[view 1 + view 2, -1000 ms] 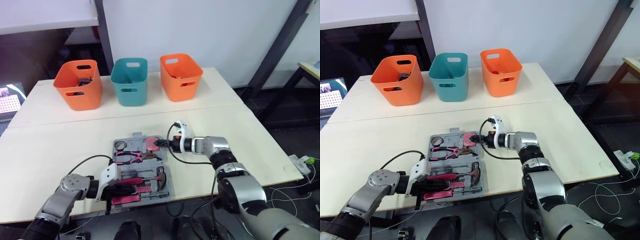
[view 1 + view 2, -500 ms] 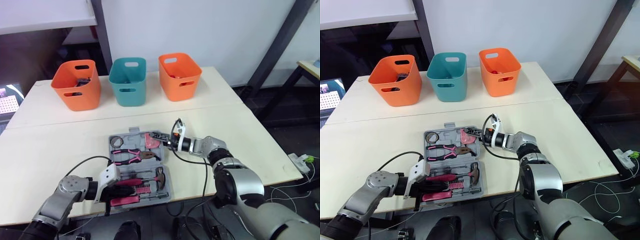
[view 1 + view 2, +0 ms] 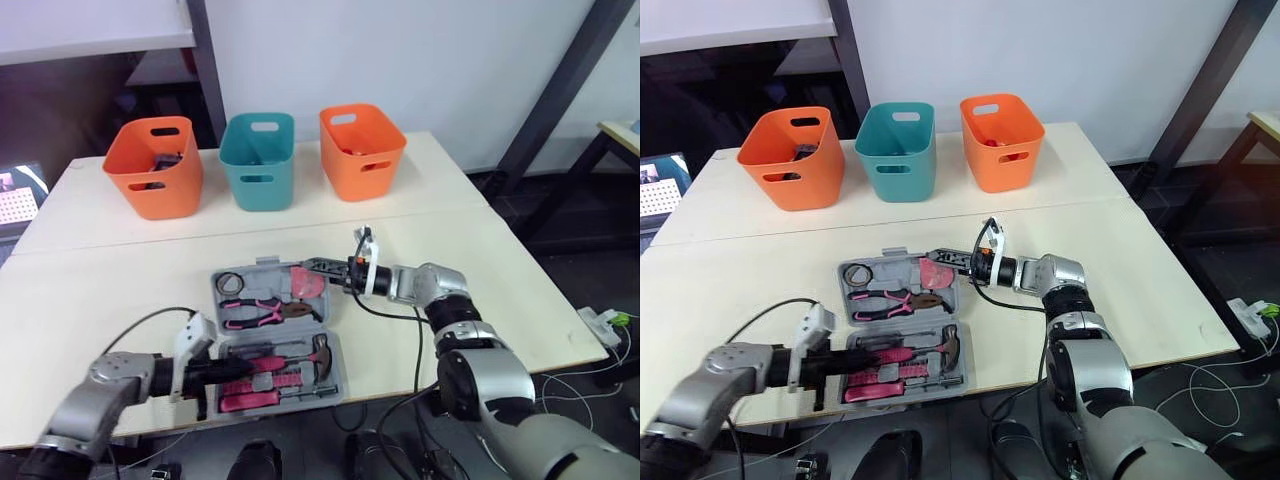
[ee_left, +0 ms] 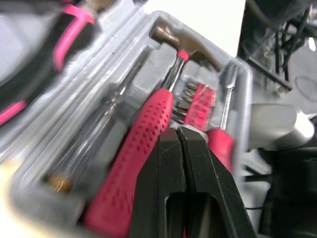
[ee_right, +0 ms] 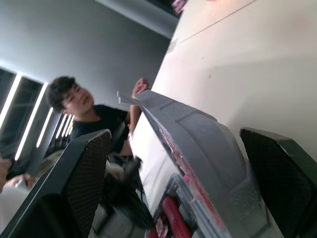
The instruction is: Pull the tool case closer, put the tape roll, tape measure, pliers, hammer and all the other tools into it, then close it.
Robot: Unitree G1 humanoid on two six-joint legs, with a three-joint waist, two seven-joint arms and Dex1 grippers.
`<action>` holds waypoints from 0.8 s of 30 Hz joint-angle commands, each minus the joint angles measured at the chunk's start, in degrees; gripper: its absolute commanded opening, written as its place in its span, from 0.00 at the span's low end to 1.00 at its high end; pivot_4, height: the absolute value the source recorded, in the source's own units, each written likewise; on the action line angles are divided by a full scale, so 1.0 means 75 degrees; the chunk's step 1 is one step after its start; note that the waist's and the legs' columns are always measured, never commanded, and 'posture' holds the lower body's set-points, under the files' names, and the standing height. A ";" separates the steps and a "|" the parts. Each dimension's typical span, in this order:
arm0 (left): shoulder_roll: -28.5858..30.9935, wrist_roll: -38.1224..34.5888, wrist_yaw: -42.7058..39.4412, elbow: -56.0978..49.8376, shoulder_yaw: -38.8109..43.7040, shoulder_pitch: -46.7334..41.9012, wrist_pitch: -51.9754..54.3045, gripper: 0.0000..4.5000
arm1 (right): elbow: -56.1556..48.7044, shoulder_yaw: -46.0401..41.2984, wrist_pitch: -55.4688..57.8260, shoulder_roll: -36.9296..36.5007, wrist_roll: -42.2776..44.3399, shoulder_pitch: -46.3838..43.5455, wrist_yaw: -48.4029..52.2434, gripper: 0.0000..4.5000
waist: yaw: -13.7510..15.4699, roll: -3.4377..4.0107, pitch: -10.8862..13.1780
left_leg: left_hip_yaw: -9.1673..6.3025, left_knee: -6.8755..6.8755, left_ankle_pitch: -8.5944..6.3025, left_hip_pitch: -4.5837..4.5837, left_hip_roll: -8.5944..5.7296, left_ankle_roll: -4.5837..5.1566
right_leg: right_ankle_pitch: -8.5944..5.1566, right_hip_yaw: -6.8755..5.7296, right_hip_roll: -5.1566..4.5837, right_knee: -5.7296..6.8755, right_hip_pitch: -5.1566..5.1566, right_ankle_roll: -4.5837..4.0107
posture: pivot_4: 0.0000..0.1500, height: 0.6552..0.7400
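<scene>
The grey tool case point(image 3: 270, 268) lies open near the table's front edge. Its far half holds the tape roll point(image 3: 229, 283), pink-handled pliers point(image 3: 255, 313) and a pink tool point(image 3: 306, 282). The near half holds the hammer point(image 3: 318, 350) and pink-handled screwdrivers point(image 3: 250, 400). My right gripper point(image 3: 312, 265) is open, its fingers straddling the far half's right edge point(image 5: 198, 134), which is tilted up. At the near half's left side my left gripper point(image 3: 235, 368) is shut, its tips point(image 4: 181, 130) over the hammer's pink handle point(image 4: 143, 144).
Two orange baskets point(image 3: 155, 165) point(image 3: 362, 150) and a teal basket point(image 3: 258, 160) stand in a row at the back of the table. A person point(image 5: 81, 106) shows in the right wrist view, beyond the table. Black cables trail from both wrists.
The far half's right edge has tipped up with my right gripper at it. My left gripper has drawn back a little to the left along the near half.
</scene>
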 commanded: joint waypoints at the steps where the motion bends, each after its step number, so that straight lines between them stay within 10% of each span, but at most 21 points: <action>1: 0.0392 -0.0669 -0.0404 -0.0405 0.0995 0.0568 0.0180 0.00 | -0.1129 0.0274 0.0357 -0.0040 0.0474 0.0216 0.0389 0.98 | -0.0001 0.0000 0.0001 | 0.0000 -0.0001 -0.0001 -0.0005 0.0000 0.0001 | 0.0000 0.0000 0.0000 -0.0001 -0.0005 0.0000 | 1.00 1.00; 18: 0.1190 -0.1011 -0.0504 -0.0472 0.2853 0.1153 0.0164 0.00 | -0.8384 0.1815 0.0932 -0.1820 0.1834 0.3592 -0.0006 0.98 | 0.0132 -0.0011 0.0002 | 0.0008 0.0024 -0.0004 -0.0107 -0.0009 -0.0003 | -0.0015 -0.0009 -0.0032 -0.0012 -0.0099 0.0014 | 1.00 1.00; 24: 0.1215 -0.0185 -0.0086 -0.0445 0.2554 0.0601 -0.0580 0.00 | -0.9378 0.1605 -0.1436 -0.3115 0.0353 0.4503 -0.0731 0.98 | 0.0252 -0.0019 0.0001 | 0.0027 0.0024 -0.0004 -0.0109 -0.0011 -0.0003 | -0.0013 -0.0008 -0.0038 -0.0018 -0.0107 0.0014 | 1.00 1.00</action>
